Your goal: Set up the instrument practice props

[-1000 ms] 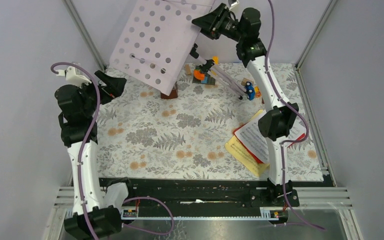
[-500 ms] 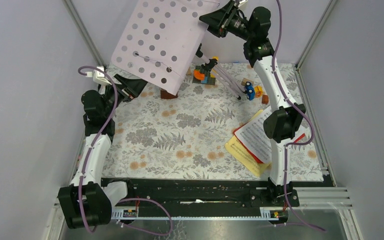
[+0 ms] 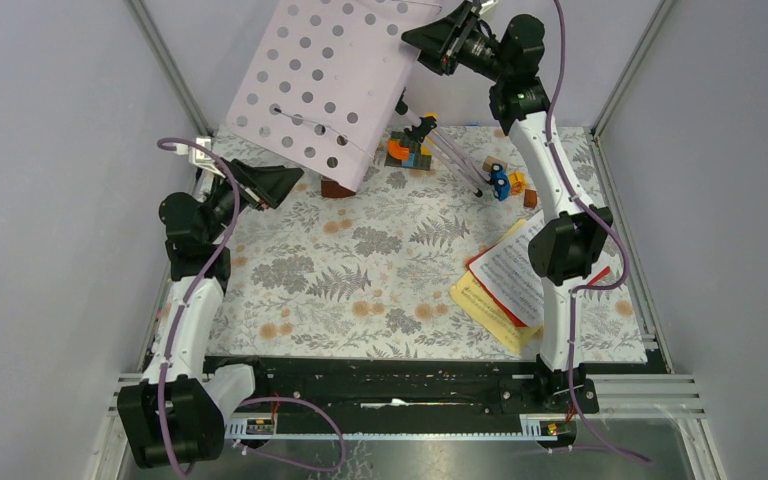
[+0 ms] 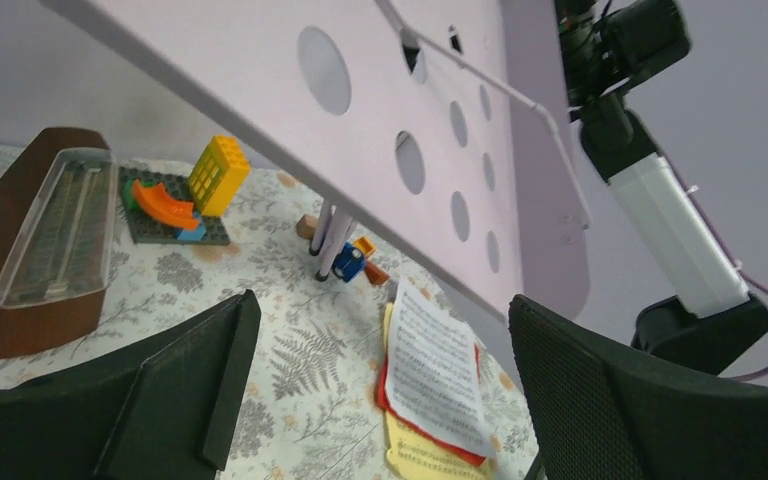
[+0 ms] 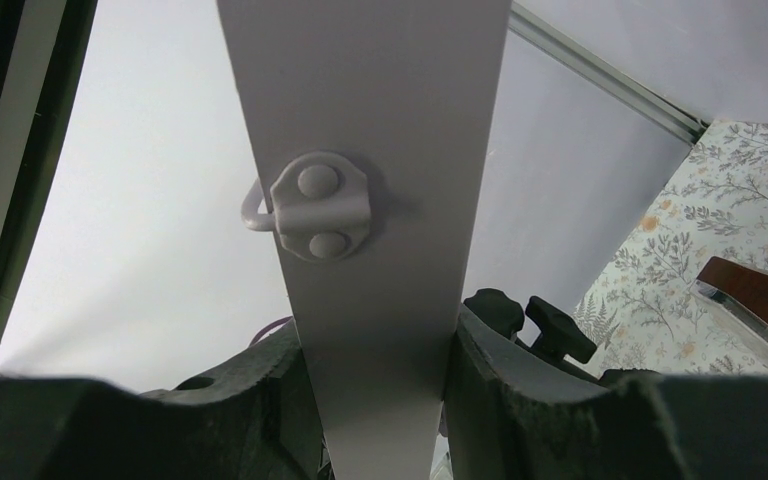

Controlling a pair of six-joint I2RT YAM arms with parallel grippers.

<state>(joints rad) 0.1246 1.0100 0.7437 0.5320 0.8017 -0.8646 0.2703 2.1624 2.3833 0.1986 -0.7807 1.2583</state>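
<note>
The pale pink perforated music-stand panel (image 3: 330,85) is held tilted in the air at the back. My right gripper (image 3: 422,42) is shut on its upper right edge; in the right wrist view the panel's edge (image 5: 380,150) stands clamped between both fingers. The lilac tripod (image 3: 450,150) with black joints hangs below the panel, one foot near the blue toy. My left gripper (image 3: 285,185) is open and empty just below the panel's lower edge (image 4: 410,230). White, red and yellow sheet-music pages (image 3: 505,285) lie stacked at the right, also in the left wrist view (image 4: 430,370).
A brown wooden metronome (image 4: 35,250) stands under the panel. Orange-yellow toy blocks on a dark base (image 3: 407,150) and small blue and orange toys (image 3: 505,182) sit at the back. Grey walls close in on both sides and behind.
My left arm has swung forward and right, bringing its open gripper under the panel's lower edge. The panel has risen slightly with my right gripper.
</note>
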